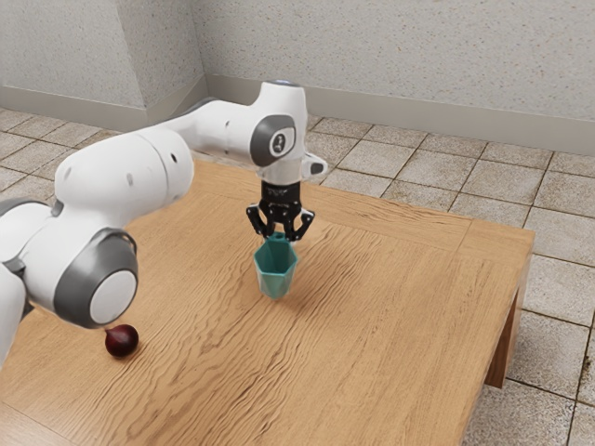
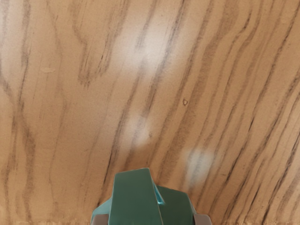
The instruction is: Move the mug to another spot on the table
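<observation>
- Table: wood, near edge cut off.
- Our arm: hides the table's left in the exterior view.
- Mug: teal, mid-table, upright; cut off in the wrist view.
- Our gripper: pinching the mug's top, fingertips hard to make out.
- Dark red ball: just below our arm in the exterior view.

There is 1 wooden counter. The loose things number 2, each of a different kind: 1 teal mug and 1 small dark red round item, a fruit or an onion; which of the 2 cannot be told. The machine is 1 white arm carrying 1 black end effector with 2 fingers. The wrist view shows 1 mug and 1 counter.
</observation>
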